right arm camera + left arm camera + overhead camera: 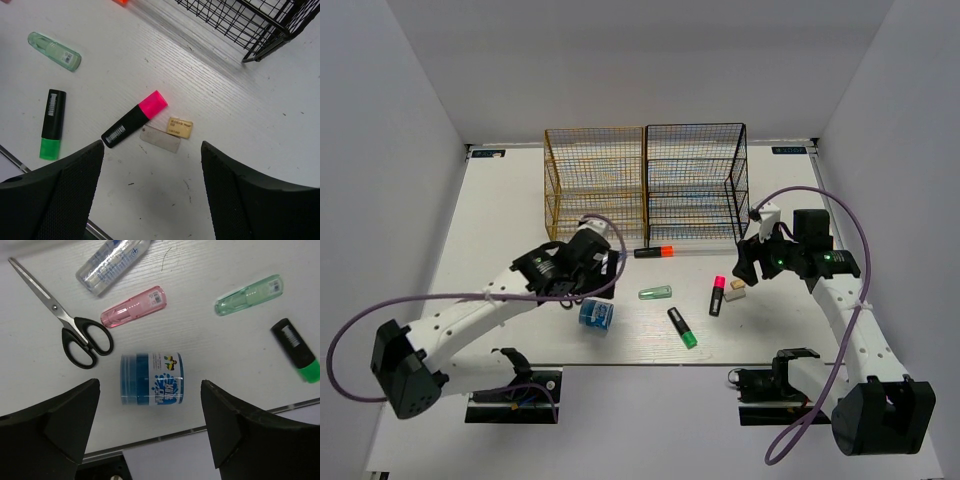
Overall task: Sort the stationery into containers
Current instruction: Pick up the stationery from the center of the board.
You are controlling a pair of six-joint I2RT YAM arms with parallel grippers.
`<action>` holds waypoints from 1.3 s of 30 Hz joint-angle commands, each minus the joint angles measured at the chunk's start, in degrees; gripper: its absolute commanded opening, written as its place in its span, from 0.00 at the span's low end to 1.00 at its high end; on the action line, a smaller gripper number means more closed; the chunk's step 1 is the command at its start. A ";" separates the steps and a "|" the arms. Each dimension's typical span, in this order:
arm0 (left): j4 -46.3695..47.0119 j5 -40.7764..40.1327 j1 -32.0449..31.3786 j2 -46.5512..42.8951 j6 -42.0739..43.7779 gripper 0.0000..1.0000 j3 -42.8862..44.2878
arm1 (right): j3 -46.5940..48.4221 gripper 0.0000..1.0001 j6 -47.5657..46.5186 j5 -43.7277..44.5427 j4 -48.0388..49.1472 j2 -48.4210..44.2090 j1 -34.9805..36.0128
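Note:
My left gripper [150, 440] is open and empty above the table. The blue plastic jar [151, 378] lies on its side just beyond the jaws. Past it lie black-handled scissors [75, 330], a pink capsule [134, 306], a clear bottle [112, 262], a green capsule [248, 295] and a green-capped highlighter [296, 350]. My right gripper [152, 195] is open and empty above bare table. Just beyond it lie a pink-capped highlighter [135, 118], a beige eraser [180, 126] and a flat grey piece [160, 139]. The gold rack [595, 185] and black rack [695, 180] stand side by side at the back.
An orange-capped highlighter [655, 252] lies in front of the black rack. The black rack's corner [250, 20] shows at the top right of the right wrist view. The table's front edge [165, 437] runs just below the plastic jar.

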 commanded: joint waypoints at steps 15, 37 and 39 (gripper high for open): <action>-4.51 -0.25 -5.90 5.46 1.25 1.00 -0.67 | -0.14 0.83 -0.02 -1.18 0.04 0.27 0.23; 2.08 -2.17 -8.63 13.73 -5.52 1.00 -7.35 | -0.40 0.83 -0.98 -1.80 -0.49 0.26 0.06; 2.26 -3.67 -9.33 13.91 -6.40 0.91 -7.61 | -0.49 0.83 -0.98 -1.88 -0.57 0.18 0.14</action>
